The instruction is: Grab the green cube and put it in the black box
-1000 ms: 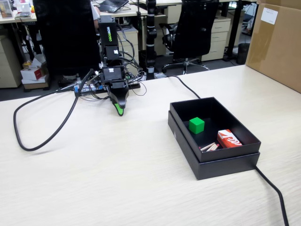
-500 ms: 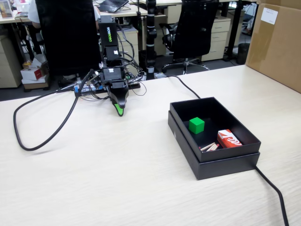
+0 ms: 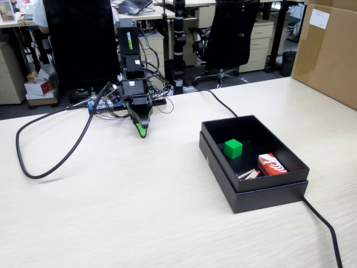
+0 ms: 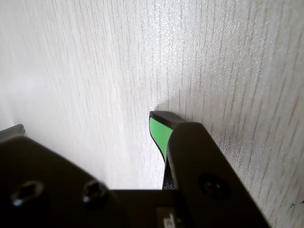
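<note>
The small bright green cube rests on the floor of the black box, at the right of the fixed view on the table. My gripper hangs tip-down over the tabletop at the arm's base, well to the left of the box and apart from it. In the wrist view the gripper is open. One green-padded finger stands at the right, the other finger's tip shows at the left edge, and only bare table lies between them. Neither cube nor box appears in the wrist view.
A red-and-white carton lies in the box's near right corner and some thin sticks in its near left corner. A black cable loops across the table on the left; another cable runs from the box's front right. A brown cardboard box stands far right.
</note>
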### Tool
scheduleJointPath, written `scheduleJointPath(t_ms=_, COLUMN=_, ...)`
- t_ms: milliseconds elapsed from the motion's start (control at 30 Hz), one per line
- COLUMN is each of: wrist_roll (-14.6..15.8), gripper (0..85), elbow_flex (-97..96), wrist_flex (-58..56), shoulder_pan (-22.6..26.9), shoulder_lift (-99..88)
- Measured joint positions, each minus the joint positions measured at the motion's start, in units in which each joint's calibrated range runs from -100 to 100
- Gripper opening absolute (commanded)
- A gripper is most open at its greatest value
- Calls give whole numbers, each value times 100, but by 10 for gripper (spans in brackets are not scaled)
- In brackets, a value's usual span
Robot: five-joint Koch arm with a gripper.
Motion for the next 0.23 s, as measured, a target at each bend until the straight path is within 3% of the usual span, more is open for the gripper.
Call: scheduleJointPath(t_ms=233, wrist_roll=0, gripper=499, elbow_flex=0, wrist_flex=-8, shoulder_pan=0, shoulder_lift=0)
